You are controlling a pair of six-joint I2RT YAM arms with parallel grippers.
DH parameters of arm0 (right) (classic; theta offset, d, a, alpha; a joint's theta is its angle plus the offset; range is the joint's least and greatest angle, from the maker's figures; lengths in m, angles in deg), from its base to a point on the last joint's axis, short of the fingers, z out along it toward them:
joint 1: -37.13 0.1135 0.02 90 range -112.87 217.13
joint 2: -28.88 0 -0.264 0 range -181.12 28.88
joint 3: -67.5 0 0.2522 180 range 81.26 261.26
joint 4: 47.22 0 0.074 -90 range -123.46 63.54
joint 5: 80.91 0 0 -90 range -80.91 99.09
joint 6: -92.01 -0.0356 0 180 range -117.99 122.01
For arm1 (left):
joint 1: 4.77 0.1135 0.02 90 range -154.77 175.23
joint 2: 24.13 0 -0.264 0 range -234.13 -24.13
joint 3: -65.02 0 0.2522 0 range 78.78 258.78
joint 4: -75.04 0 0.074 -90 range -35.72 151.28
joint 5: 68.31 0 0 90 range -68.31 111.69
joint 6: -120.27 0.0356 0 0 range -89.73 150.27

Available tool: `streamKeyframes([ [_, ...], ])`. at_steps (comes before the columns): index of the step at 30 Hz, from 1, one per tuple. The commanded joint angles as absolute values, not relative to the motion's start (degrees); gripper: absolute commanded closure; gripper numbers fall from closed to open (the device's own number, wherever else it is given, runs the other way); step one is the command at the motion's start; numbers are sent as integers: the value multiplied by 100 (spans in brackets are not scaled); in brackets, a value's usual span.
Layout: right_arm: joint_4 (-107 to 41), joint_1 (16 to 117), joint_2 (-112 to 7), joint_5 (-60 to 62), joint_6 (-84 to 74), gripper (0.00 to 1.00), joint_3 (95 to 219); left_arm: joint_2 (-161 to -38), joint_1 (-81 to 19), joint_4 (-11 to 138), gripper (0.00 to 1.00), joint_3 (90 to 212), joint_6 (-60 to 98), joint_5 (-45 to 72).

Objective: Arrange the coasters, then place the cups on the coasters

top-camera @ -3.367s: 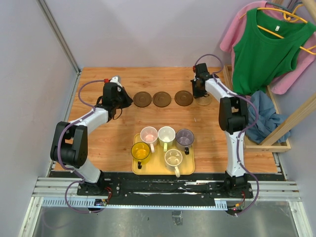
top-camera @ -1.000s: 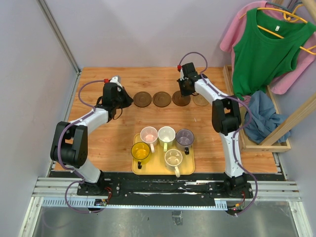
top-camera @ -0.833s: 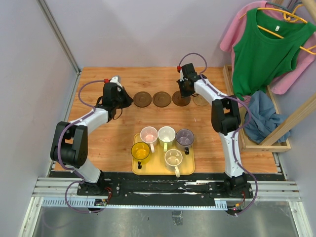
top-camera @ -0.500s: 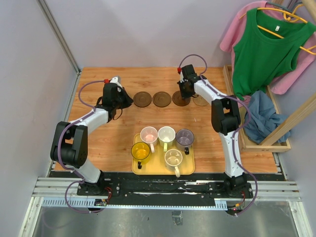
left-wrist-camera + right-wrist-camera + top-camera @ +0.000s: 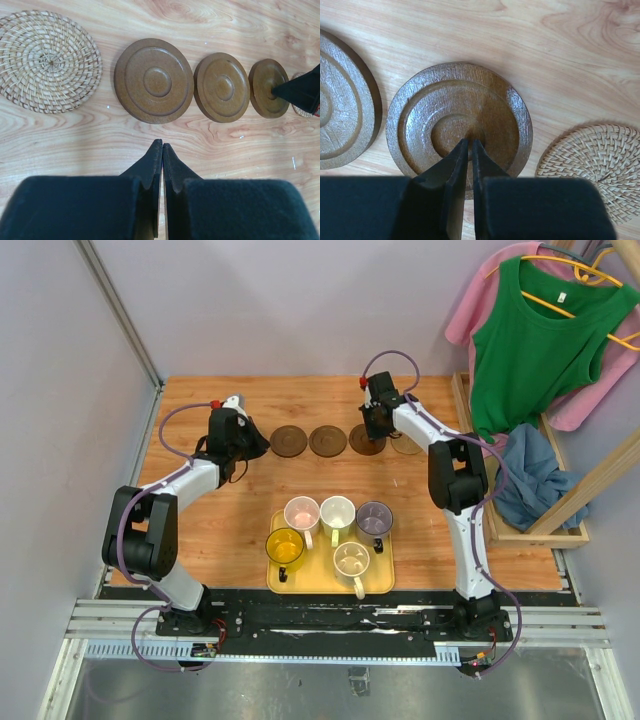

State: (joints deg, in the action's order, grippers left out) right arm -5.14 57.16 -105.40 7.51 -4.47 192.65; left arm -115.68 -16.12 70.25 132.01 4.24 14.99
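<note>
The right gripper (image 5: 470,143), pinched shut, rests on the centre of the rightmost brown coaster (image 5: 505,115) in the far row; slide it gently, keeping even gaps. The left gripper (image 5: 162,146) hangs closed nearby, holding nothing.

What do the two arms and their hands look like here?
The left arm and right arm have white link shells, black joint housings, a purple cable looping alongside, and a red spot near each wrist. The left hand and right hand are black, with two flat fingers tapering to points.
</note>
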Motion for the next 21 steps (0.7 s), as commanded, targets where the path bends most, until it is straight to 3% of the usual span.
streamKeyframes([
  [1,-314,5723,-10428,1050,-528,91,19081,-11533,-1575,7152,95,13134,420,1486],
  [21,-346,5678,-10310,902,-522,90,19101,-11555,-1575,7164,95,13142,424,1504],
])
